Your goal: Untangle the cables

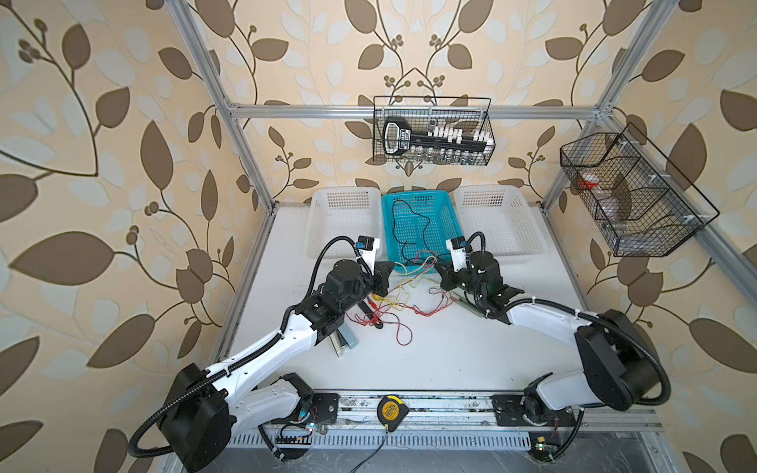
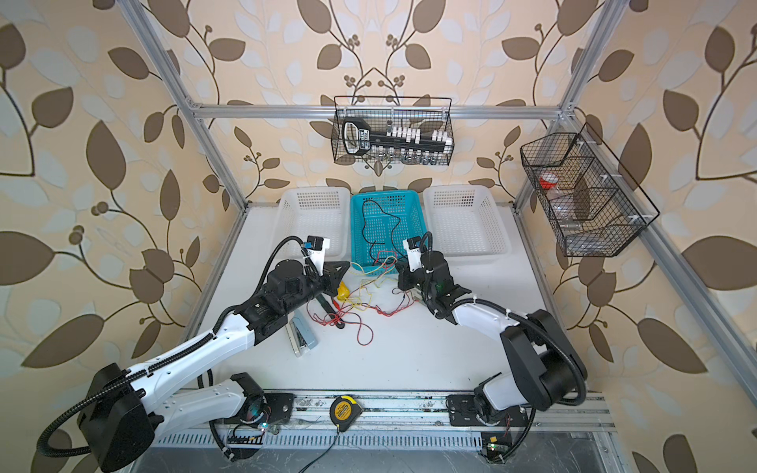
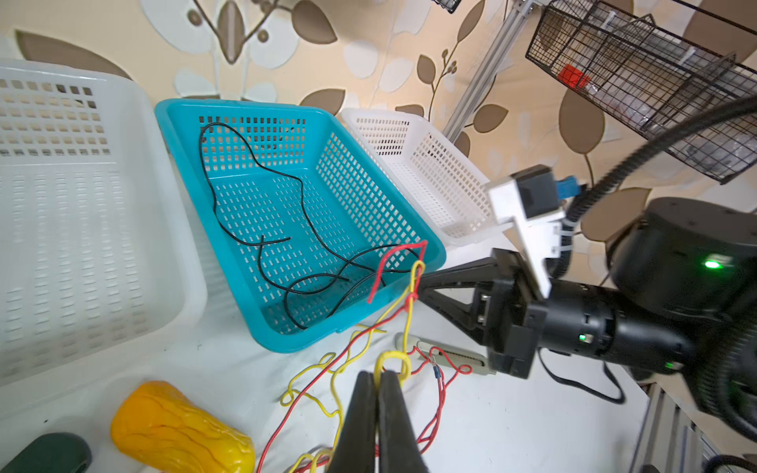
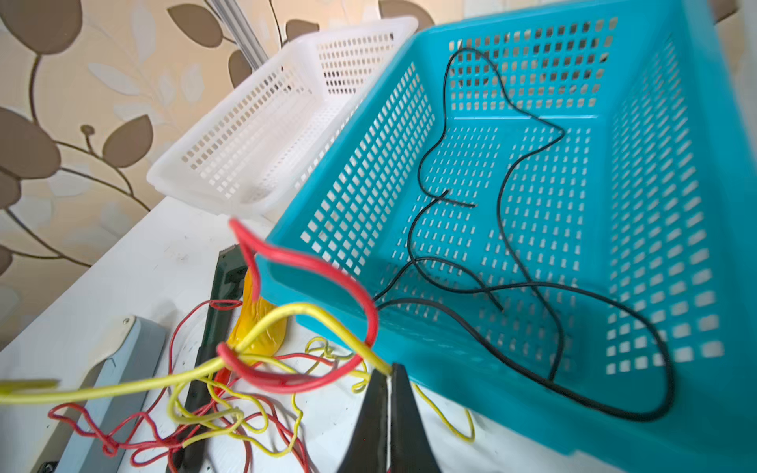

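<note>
The cables are thin red, yellow and black wires. A black cable [image 1: 409, 229] [image 3: 262, 180] [image 4: 508, 172] lies coiled in the blue basket [image 1: 418, 194] [image 3: 229, 104]. Red and yellow cables [image 1: 393, 303] [image 2: 360, 305] lie tangled on the white table in front of it. My left gripper [image 1: 391, 266] [image 3: 377, 374] is shut on a small loop of yellow cable. Facing it at the basket's near rim, my right gripper [image 1: 436, 266] [image 4: 389, 370] is shut on a yellow cable that a thick red loop [image 4: 311, 262] crosses. The yellow strand runs slack between the two grippers.
White baskets [image 1: 344, 221] [image 1: 497, 221] flank the blue one. A yellow squashy object [image 3: 180, 430], a dark green tool [image 4: 217, 295], a grey stapler [image 1: 346, 340] and a box cutter [image 3: 446, 356] lie round the tangle. A tape measure [image 1: 389, 409] sits on the front rail.
</note>
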Tool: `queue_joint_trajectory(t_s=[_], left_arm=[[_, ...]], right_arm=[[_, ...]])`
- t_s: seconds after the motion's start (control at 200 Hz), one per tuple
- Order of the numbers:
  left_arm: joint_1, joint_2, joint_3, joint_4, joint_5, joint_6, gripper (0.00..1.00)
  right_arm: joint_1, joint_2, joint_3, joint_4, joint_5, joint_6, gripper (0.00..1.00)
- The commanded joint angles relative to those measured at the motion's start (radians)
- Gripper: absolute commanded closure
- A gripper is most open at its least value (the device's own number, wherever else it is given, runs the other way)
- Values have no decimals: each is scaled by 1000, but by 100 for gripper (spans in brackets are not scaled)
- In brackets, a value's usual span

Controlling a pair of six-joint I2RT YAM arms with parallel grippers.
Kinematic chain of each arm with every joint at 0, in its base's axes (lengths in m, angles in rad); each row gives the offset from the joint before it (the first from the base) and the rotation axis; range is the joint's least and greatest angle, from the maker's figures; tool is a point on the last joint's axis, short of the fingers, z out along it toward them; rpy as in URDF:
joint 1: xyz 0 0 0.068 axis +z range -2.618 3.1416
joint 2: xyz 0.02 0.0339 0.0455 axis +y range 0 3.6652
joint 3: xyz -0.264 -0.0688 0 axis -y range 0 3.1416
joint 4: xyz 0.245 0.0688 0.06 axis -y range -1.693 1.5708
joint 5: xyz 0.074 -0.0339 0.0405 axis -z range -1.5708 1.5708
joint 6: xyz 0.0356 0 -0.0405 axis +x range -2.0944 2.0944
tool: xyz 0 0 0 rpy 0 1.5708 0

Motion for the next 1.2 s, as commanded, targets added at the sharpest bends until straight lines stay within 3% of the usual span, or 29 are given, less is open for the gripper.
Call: queue_joint_trajectory(t_s=[0.0,0.375,0.68,0.74,0.89,0.995,1.195], left_arm=[[10,-12,-4,7,-65,13,100],[20,-8,8,-11,-79,16,100],[20,19,30,-27,-44,30,100],[20,12,28,-13,-29,29,100],[20,-15,22,8,-9,25,100],[20,-29,20,13,6,17,100],[19,-32,13,17,2,1,100]], right_arm=[[14,-87,26,-128,102,-66,100],[13,-295,58,-388,153,-101,100],[16,-329,104,-472,82,-128,100],[15,-300,92,-448,53,-130,87],[-2,-224,-9,-249,-28,-90,69],[-26,-156,-54,-121,-85,-56,66],[-27,-35,-51,2,-85,-35,63]])
